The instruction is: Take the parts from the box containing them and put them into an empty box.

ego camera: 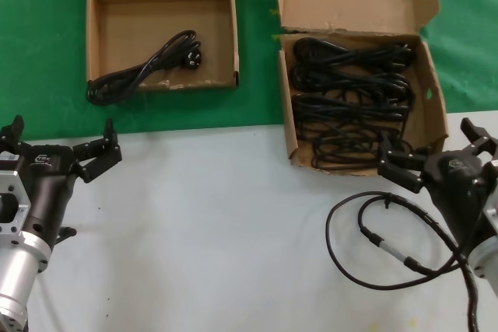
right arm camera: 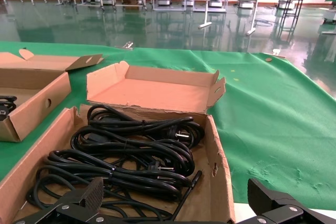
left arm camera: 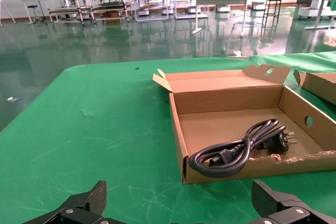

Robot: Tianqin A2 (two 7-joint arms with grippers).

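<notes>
Holding four cords (ego camera: pixel 350 106), long box (ego camera: pixel 433 114), one cord (ego camera: pixel 148 68), square box (ego camera: pixel 101 44)

One cord (ego camera: pixel 148 66) in left box (ego camera: pixel 97 36), cords (ego camera: pixel 350 103) filling right box (ego camera: pixel 430 106), loose cable (ego camera: pixel 373 239) in front

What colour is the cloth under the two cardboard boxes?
Green. The cloth shows best in the left wrist view, spreading wide around the squarish box.

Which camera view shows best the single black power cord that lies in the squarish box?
The left wrist view: the looped black rubber power cord lies right of centre, plug prongs visible. The head view shows it smaller, one end hanging over the box's front edge. The right wrist view shows only a sliver.
</notes>
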